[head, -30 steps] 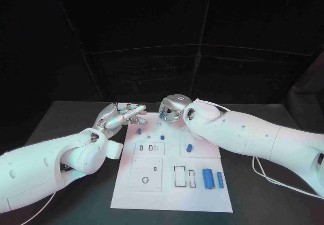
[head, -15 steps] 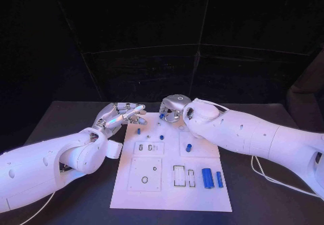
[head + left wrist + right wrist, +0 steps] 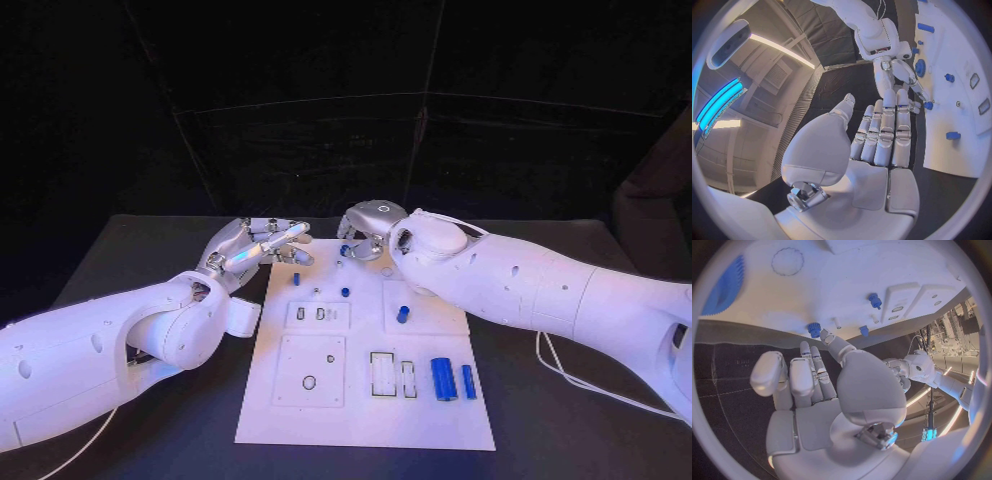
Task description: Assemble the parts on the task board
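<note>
Table: black table [image 3: 130, 250], white task board [image 3: 361, 415].
Left hand [image 3: 260, 245]: spread, empty.
Right hand [image 3: 368, 232]: grip unclear, above far-edge blue peg [image 3: 814, 330].
Next: likely grasp peg, then seat it.

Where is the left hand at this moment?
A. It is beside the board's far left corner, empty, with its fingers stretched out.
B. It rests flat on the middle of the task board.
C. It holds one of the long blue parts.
A: the left hand is by the far left corner of the task board, and the left wrist view shows its fingers straight with nothing in them.
</note>
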{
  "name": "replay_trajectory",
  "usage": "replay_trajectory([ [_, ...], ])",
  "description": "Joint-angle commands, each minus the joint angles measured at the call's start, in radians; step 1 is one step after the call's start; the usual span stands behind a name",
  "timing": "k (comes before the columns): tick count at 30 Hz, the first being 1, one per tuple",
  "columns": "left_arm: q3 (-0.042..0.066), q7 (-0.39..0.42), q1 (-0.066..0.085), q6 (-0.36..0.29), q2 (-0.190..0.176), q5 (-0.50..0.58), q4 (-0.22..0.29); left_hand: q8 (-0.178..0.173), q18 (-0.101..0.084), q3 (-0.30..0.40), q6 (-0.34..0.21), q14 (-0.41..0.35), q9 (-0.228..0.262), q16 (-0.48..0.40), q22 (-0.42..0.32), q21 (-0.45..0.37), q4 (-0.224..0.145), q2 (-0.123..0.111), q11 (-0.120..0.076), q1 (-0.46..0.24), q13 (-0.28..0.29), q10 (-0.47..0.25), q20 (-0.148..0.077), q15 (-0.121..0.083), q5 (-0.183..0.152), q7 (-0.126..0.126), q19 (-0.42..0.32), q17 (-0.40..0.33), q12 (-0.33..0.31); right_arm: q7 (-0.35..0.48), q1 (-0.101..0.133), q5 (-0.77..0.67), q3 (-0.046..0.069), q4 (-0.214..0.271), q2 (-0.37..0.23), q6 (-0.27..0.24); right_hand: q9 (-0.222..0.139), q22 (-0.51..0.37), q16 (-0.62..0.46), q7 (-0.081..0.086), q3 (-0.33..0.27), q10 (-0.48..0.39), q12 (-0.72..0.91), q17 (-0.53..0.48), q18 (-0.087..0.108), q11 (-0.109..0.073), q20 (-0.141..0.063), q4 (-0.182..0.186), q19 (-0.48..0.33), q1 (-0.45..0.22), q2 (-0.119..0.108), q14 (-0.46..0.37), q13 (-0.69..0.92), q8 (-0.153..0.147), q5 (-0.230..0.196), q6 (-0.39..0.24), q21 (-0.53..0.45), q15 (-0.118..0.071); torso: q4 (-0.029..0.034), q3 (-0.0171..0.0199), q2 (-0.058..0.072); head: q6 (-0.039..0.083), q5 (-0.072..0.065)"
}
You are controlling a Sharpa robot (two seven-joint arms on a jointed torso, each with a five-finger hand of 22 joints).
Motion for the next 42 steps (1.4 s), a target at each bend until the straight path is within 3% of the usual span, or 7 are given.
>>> replay_trajectory([
  [1,0.001,0.002,0.002,0.015,-0.001,-0.005,-0.001,-0.004,0.013,0.002,0.003,0.001,-0.002,-0.005,-0.002,-0.005,-0.006,0.000,0.002,0.008,-0.001,-0.002,-0.001,0.005,0.006,0.005,0.004,0.001,-0.005,0.002,0.003,-0.003,0.001,0.024,-0.023,-0.034,0.001,0.000,-0.004,-0.001,-0.007,0.006,0.010,-0.001,-0.010,-0.002,0.001,0.007,-0.003,0.001,-0.004,0.007,0.002,-0.004,-0.003,-0.007,-0.001,0.005,-0.0009,0.0005,-0.001,0.001,-0.001],
  [6,0.001,0.003,0.002,0.016,-0.004,-0.005,-0.003,-0.004,0.013,0.002,0.003,0.001,-0.002,-0.005,-0.002,-0.005,-0.006,0.000,0.002,0.008,-0.001,-0.002,-0.001,0.005,0.006,0.005,0.004,0.001,-0.005,-0.011,0.005,0.053,0.001,0.108,-0.114,-0.057,0.007,0.021,0.009,-0.001,-0.008,0.111,0.063,0.016,-0.013,-0.019,-0.010,0.025,0.007,0.003,-0.001,0.012,0.022,0.008,0.022,0.023,0.013,-0.010,-0.0041,0.0001,-0.003,0.005,-0.001],
  [13,0.001,0.003,0.002,0.017,-0.012,-0.005,-0.004,-0.005,0.013,0.003,0.004,0.001,-0.002,-0.006,-0.002,-0.006,-0.007,0.000,0.002,0.008,-0.001,-0.001,-0.001,0.005,0.006,0.005,0.004,0.002,-0.005,-0.063,0.014,0.226,0.014,0.229,-0.279,0.000,0.005,0.150,0.073,-0.037,-0.123,0.333,0.261,0.132,-0.037,-0.067,-0.051,0.101,0.058,-0.071,-0.070,0.034,0.167,0.005,0.051,0.001,0.087,-0.050,-0.0168,0.0004,-0.007,0.012,-0.002],
  [16,0.001,0.003,0.002,0.017,-0.012,-0.005,-0.006,-0.005,0.013,0.003,0.004,0.001,-0.002,-0.006,-0.002,-0.006,-0.007,0.000,0.002,0.009,-0.001,-0.001,-0.001,0.005,0.006,0.004,0.004,0.002,-0.005,-0.081,0.015,0.270,0.019,0.255,-0.328,0.036,0.008,0.193,0.109,-0.044,-0.206,0.323,0.633,0.192,-0.044,-0.075,-0.062,0.149,0.072,-0.053,-0.061,0.041,0.548,0.014,0.088,-0.028,0.113,-0.043,-0.0181,0.0022,-0.007,0.014,-0.002],
  [18,0.001,0.003,0.002,0.018,-0.012,-0.005,-0.007,-0.005,0.013,0.003,0.004,0.001,-0.002,-0.006,-0.002,-0.006,-0.007,0.000,0.002,0.009,-0.001,-0.001,-0.001,0.005,0.006,0.004,0.004,0.002,-0.005,-0.094,0.015,0.288,0.021,0.267,-0.355,0.060,0.011,0.225,0.137,-0.026,-0.283,0.250,0.929,0.246,-0.050,-0.064,-0.046,0.195,0.079,-0.018,-0.044,0.045,0.870,0.031,0.091,-0.048,0.131,-0.034,-0.0201,0.0034,-0.008,0.014,-0.001],
  [21,0.000,0.002,0.002,0.018,-0.013,-0.005,-0.008,-0.005,0.013,0.003,0.004,0.001,-0.002,-0.006,-0.002,-0.006,-0.007,0.000,0.002,0.009,-0.001,-0.001,-0.001,0.005,0.006,0.004,0.004,0.002,-0.005,-0.113,0.015,0.302,0.023,0.277,-0.382,0.086,0.010,0.251,0.157,-0.018,-0.335,0.261,1.059,0.291,-0.054,-0.051,-0.039,0.230,0.085,-0.002,-0.044,0.050,1.018,0.044,0.084,-0.067,0.145,-0.035,-0.0195,0.0012,-0.007,0.014,-0.005],
  [42,0.000,0.001,0.002,0.022,-0.008,-0.005,-0.023,-0.005,0.013,0.003,0.005,0.001,-0.001,-0.006,-0.002,-0.006,-0.008,0.001,0.001,0.009,-0.001,0.001,-0.001,0.005,0.006,0.004,0.005,0.003,-0.006,-0.138,0.013,0.270,0.023,0.237,-0.353,0.124,0.010,0.327,0.203,-0.012,-0.382,0.344,1.280,0.402,-0.067,-0.039,-0.027,0.246,0.108,0.083,-0.007,0.065,1.260,0.090,0.111,-0.092,0.184,-0.023,-0.0162,0.0011,-0.006,0.010,-0.008],
])
